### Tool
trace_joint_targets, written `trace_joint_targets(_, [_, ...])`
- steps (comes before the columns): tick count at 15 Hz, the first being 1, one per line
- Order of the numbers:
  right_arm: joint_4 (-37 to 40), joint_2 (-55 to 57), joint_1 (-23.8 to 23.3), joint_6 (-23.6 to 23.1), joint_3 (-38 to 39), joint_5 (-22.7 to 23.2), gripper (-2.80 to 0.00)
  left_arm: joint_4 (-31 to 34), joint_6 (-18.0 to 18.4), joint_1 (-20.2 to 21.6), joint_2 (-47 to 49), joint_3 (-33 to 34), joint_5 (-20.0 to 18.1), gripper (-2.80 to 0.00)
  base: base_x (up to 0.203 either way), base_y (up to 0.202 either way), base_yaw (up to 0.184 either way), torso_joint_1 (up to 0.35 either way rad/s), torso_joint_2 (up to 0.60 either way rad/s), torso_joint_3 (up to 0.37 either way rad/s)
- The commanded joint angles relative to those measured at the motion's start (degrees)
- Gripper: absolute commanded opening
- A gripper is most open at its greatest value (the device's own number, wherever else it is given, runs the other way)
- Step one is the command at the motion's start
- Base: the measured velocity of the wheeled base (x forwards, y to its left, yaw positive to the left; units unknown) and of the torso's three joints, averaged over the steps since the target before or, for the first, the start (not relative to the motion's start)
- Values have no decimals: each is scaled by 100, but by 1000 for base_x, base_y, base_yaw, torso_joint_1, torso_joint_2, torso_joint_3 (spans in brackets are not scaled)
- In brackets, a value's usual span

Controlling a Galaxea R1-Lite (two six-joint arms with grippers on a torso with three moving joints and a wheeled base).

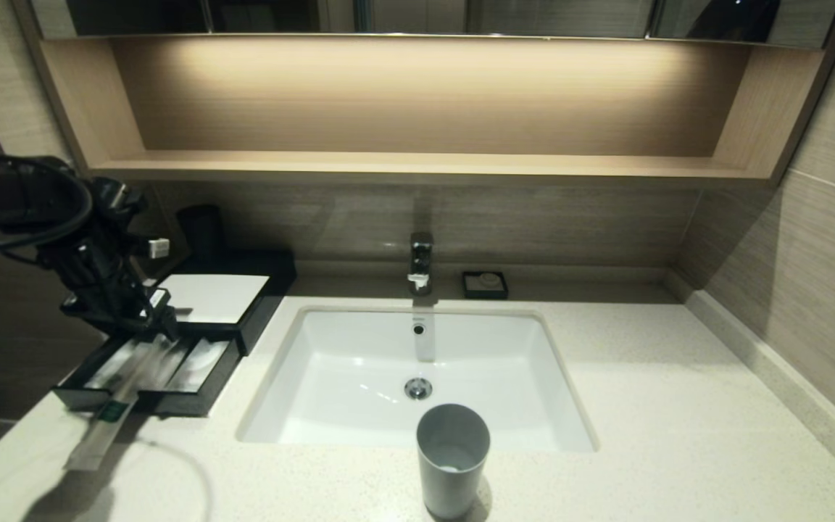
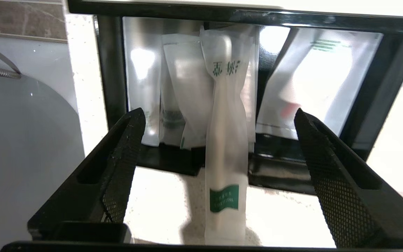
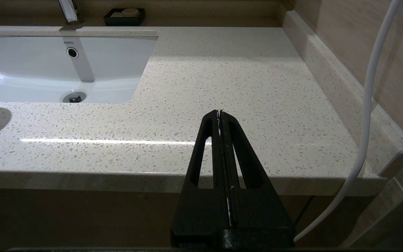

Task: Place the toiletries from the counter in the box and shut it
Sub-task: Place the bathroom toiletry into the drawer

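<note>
Nearest the robot: grey plastic cup [image 1: 452, 457] standing on the pale cream speckled stone counter [image 1: 642, 406] at the front rim of the white rectangular sink [image 1: 359, 377].

Left front: long slim cream paper-wrapped stick with green band label [image 1: 109, 417] lies slanted, near end on the counter, far end over the front wall of the pull-out drawer [image 1: 149, 399] of the low black box with white top panel [image 1: 214, 297]. So it is only half in; the wrist view shows it draped over the drawer's front edge [image 2: 224, 154].

Left gripper [image 2: 219, 164] sits low above the drawer front with its fingers wide apart, one on each side of the stick and not touching it. Nothing is held.

Inside the drawer: more wrapped sticks in one compartment, and a flat translucent plastic packet [image 2: 313, 87] in the other.

Step in hand, as I judge it: get the stick fully in. Best way is to close on it near the green band, lift the tail clear of the front wall, then slide it lengthwise into the same compartment. Drawer won't shut with it overhanging, and pushing risks jamming or creasing the wrapper.

Right gripper [image 3: 221, 115] is parked off the counter's front edge, fingers pressed together, empty.

Far back: chrome tap [image 1: 421, 261], small black square soap dish [image 1: 485, 284].
</note>
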Motion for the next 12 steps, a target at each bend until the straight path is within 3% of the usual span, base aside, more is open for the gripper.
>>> trace_joint_targets(1, [-4, -9, 1, -1, 9, 2, -280, 38, -42, 1, -360, 6, -3, 0, 0, 0, 0, 0, 0, 0])
trace_joint_targets(5, [-4, -9, 1, -1, 9, 2, -280, 359, -284, 1, -902, 90, -49, 0, 0, 0, 0, 0, 0, 0])
trace_joint_targets(8, [-4, -6, 1, -1, 9, 2, -280, 616, -372, 4, -1445, 520, -328, 0, 0, 0, 0, 0, 0, 0])
trace_joint_targets(9, [-4, -9, 1, -1, 9, 2, -280, 645, -379, 9, -1573, 766, -358, -280, 0, 0, 0, 0, 0, 0])
trace_joint_targets(12, [-4, -9, 1, -1, 9, 2, -280, 677, -392, 75, -1989, 1593, -361, -280, 0, 0, 0, 0, 0, 0])
